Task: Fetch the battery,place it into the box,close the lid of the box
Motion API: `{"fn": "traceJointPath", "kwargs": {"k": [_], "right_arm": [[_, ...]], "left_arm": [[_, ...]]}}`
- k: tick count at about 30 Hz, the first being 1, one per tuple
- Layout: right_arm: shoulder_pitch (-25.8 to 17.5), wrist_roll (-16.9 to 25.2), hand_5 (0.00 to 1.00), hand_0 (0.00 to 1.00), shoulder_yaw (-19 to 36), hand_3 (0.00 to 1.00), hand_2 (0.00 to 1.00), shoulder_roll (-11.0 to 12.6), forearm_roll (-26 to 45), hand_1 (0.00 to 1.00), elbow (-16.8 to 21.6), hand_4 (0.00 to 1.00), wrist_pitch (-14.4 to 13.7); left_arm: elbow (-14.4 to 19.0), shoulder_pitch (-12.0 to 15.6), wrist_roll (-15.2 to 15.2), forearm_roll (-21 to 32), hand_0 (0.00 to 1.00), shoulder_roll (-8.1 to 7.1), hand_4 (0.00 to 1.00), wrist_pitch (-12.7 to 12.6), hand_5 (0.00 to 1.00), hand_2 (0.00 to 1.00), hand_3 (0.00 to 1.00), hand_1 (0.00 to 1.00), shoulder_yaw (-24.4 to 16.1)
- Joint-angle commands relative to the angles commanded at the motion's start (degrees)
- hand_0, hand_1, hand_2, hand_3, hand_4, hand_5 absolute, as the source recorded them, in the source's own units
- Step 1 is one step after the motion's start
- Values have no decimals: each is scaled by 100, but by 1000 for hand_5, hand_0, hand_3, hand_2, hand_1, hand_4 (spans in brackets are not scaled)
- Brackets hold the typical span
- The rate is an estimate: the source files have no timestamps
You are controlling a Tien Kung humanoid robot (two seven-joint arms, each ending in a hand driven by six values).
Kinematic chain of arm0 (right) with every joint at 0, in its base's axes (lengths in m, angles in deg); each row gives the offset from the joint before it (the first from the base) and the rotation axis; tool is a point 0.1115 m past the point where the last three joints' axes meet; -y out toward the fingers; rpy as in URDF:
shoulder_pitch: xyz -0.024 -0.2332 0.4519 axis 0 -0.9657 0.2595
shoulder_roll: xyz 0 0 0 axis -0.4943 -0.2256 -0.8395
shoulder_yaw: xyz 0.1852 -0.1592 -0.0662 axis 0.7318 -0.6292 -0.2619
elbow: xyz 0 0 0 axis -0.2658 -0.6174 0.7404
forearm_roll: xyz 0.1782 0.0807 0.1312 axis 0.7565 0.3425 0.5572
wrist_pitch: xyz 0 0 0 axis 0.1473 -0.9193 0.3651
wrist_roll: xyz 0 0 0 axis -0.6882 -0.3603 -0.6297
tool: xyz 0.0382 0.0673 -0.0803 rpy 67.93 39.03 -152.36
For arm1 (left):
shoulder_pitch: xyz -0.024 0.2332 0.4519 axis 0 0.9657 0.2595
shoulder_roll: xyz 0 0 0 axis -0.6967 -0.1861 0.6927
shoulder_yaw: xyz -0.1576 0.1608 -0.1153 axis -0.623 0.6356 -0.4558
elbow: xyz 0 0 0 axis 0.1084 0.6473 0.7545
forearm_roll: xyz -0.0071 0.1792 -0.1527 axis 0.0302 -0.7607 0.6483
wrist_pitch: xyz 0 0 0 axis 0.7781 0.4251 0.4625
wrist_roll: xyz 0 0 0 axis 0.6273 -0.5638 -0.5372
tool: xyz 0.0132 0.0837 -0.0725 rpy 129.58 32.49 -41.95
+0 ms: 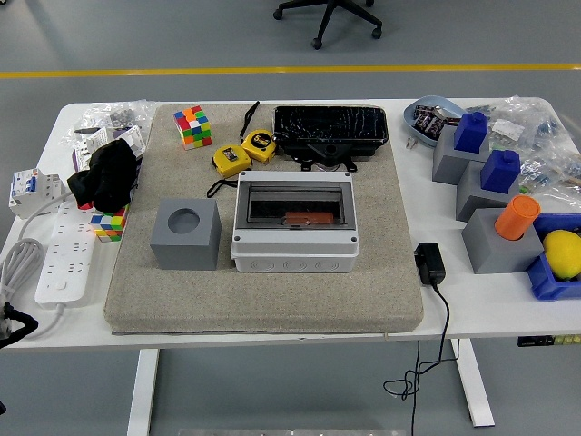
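Head view shows the grey box (293, 224) sitting in the middle of the beige mat (263, 300) on the white table (490, 295), its clear lid down. An orange battery (307, 218) lies inside, under that lid. A grey cube with a round hole (186, 233) is just beside the box, toward the mat's left edge. Two yellow tape measures (243, 153) and a black tray (332, 130) are near the mat's far edge. Only a bit of the left hand (11, 324) peeks in at the table's near left corner, can't tell if its fingers are apart or together.
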Motion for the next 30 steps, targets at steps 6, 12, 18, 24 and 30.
{"fn": "traceJointPath", "kwargs": {"k": [6, 12, 18, 24, 30], "right_arm": [[15, -22, 998, 996, -15, 921, 930, 9, 79, 984, 0, 998, 13], [53, -40, 998, 960, -33, 916, 912, -11, 150, 954, 0, 998, 72], [131, -18, 998, 918, -114, 896, 894, -3, 248, 929, 0, 998, 78], [124, -65, 998, 916, -51, 895, 896, -19, 182, 928, 0, 998, 111], [151, -53, 998, 909, -101, 894, 893, -16, 237, 918, 0, 998, 78]], "left_arm": [[30, -13, 67, -31, 847, 20, 998, 138, 998, 840, 820, 872, -61], [29, -64, 81, 9, 840, -5, 998, 142, 998, 823, 812, 866, 27], [45, -139, 111, 26, 820, -17, 998, 90, 984, 797, 790, 832, 53], [62, -156, 106, 29, 803, -12, 998, 1, 956, 723, 714, 778, 39], [54, -155, 102, 35, 791, -14, 929, -72, 835, 674, 650, 733, 33]]}}
